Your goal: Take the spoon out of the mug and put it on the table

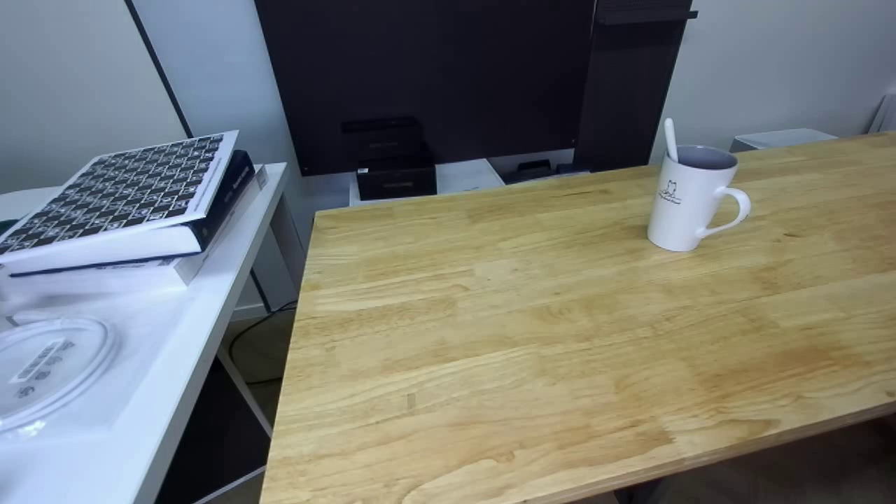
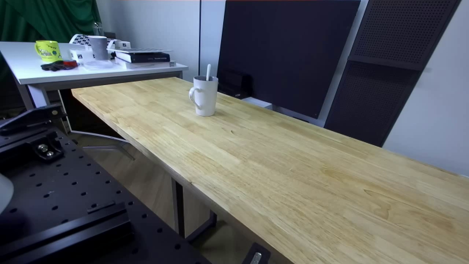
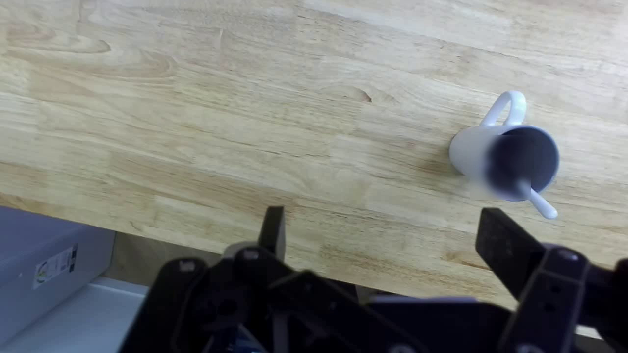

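Note:
The white mug [image 1: 679, 206] stands upright on the wooden table [image 1: 490, 336], near the table's far edge in both exterior views [image 2: 207, 97]. The spoon [image 1: 670, 140] leans in the mug; its light handle end sticks up over the rim [image 2: 208, 72], and its lower part is hidden inside. In the wrist view the mug [image 3: 468, 149] is at the right, its loop handle toward the top, and the spoon handle [image 3: 543, 205] points to the lower right. My gripper [image 3: 381, 218] is open and empty above the table, to the left of the spoon in that view. The exterior views do not show it.
A white side table [image 1: 189, 329] holds stacked books [image 1: 133, 192] and a bagged white cable [image 1: 84, 378]. A yellow cup [image 2: 48, 50] and a grey cup [image 2: 98, 47] also stand there. A black perforated plate [image 2: 110, 205] lies beside the wooden table. A grey box [image 3: 54, 264] is beyond the table edge.

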